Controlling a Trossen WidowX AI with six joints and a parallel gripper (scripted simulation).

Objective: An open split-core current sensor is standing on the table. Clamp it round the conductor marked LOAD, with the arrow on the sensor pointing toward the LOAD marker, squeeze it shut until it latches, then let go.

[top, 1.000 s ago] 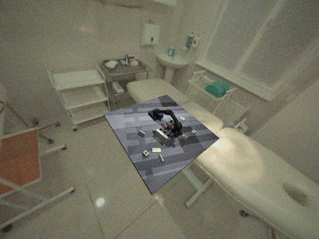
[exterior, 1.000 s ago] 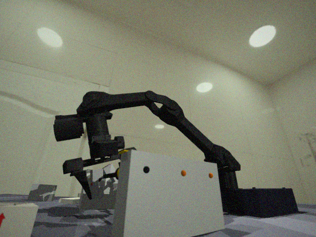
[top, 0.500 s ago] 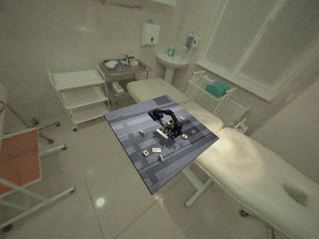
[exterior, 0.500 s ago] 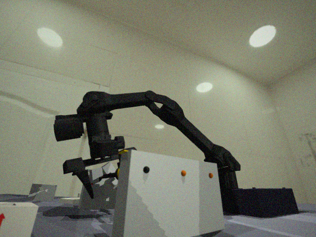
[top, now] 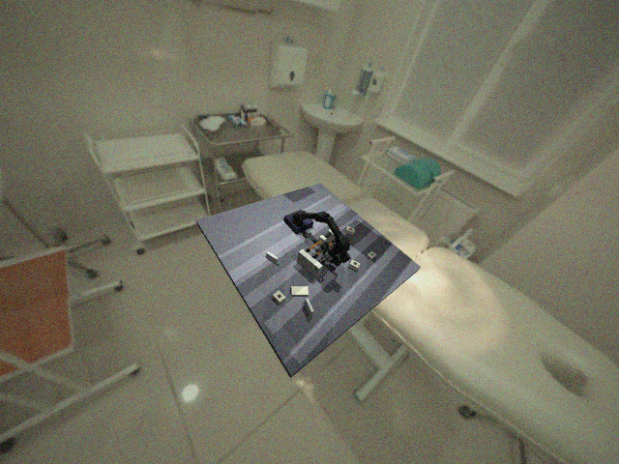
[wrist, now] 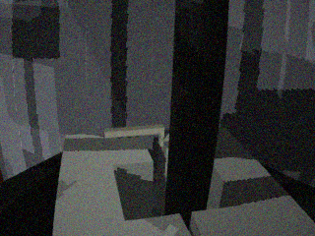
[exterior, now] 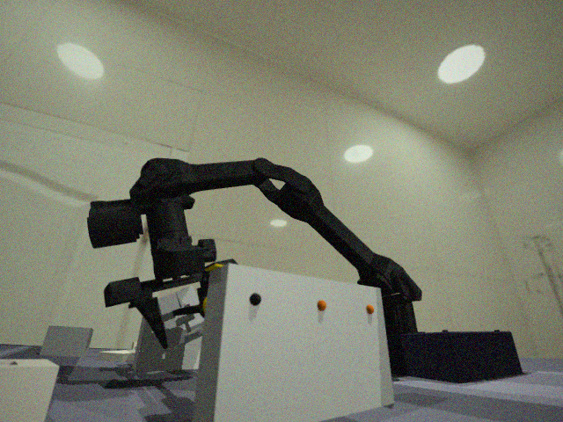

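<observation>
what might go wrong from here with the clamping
The black parallel-jaw pincer works right beside the upright white rectangular panel, so a small sideways drift might knock it.

A thick black bar crosses the wrist view in front of the pale blocky parts, so a misalignment between them could go unnoticed.

The panel shows one black and two orange round ends but no readable LOAD marking on this face, so the wrong conductor might get clamped.
</observation>
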